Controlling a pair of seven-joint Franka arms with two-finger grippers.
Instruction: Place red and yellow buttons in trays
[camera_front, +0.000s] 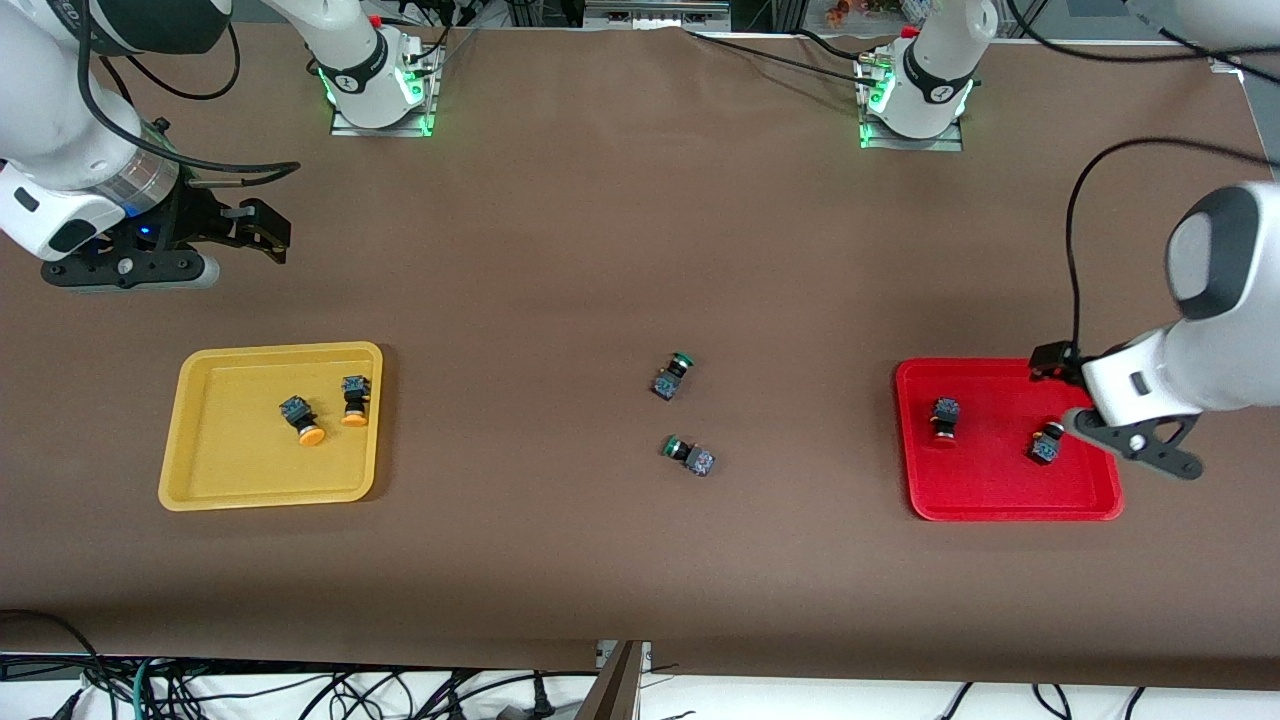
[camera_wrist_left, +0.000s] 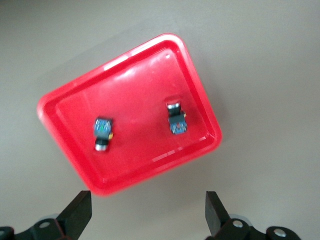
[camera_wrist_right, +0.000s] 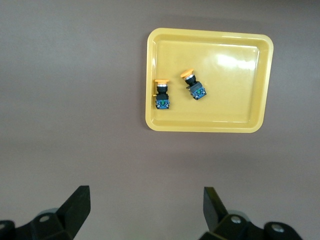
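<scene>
- While the left gripper hung in the air at the right edge of the front picture, over the red tray's end, its fingers were spread wide and held nothing.
- In that arm's wrist picture the red tray filled the middle, tilted, with two red buttons lying in it.
- One red button lay near the tray's left side in the front picture; the other red button lay close to the gripper's end of the tray.
- At the upper left of the front picture the right gripper waited with its fingers open and empty.
- Below it in that picture sat the yellow tray.
- Two yellow buttons lay in it, near each other: one yellow button and another yellow button.
- In the middle of the front picture, on the brown table, lay two green-capped buttons, one green button above the other green button.
</scene>
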